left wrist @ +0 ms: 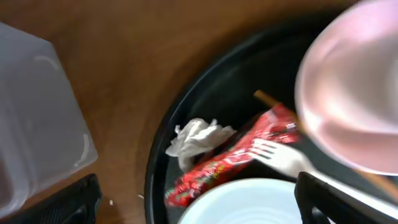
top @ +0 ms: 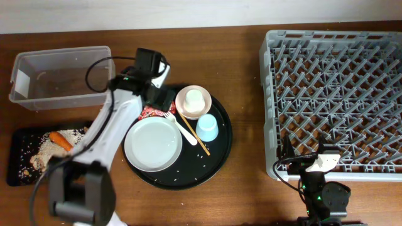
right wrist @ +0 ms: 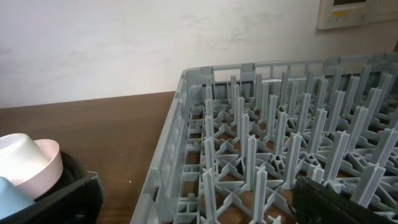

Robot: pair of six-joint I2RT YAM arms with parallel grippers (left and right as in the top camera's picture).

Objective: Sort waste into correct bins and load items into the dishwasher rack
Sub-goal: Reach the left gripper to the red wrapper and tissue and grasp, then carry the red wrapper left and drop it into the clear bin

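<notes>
Step in hand, as judged: pick-up of the wrapper (left wrist: pixel 233 160) for transfer to the tub (top: pixel 59 94), which stands at 10 o'clock on the worktop (top: pixel 245 132).

- The left gripper (left wrist: pixel 198 198) is spread wide with nothing between its fingers. It is held over the 10 o'clock rim of the round tray (left wrist: pixel 154 168).
- The wrapper lies on the tray floor, hemmed in by the plate (top: pixel 152 145) at its 6 o'clock and the bowl (left wrist: pixel 351 93) at its 3 o'clock.
- A white crumpled piece (left wrist: pixel 196 137) touches the wrapper at 10 o'clock. Whether the two are joined cannot be told.
- The tines of the fork (left wrist: pixel 280 157) appear to rest on the wrapper's 3 o'clock end.
- The right gripper (right wrist: pixel 196 199) is likewise spread and empty, at the 6 o'clock edge of the rack (top: pixel 333 81).
- Rice (top: pixel 45 150) and the carrot (top: pixel 61 140) lie in the black bin (top: pixel 14 160) at 8 o'clock.

Method proposed:
- The descent should be centred on the wrapper's 8 o'clock half, away from the fork.
- The wrapper's narrow width should be straddled and the fingers lowered almost to the tray floor.
- Closing should be gentle, since thin film is expected to crumple and slip.
- A straight lift is advised, with a check that the fork is not dragged along.

Risks noted are a finger striking the plate rim, and only the white piece being caught.
</notes>
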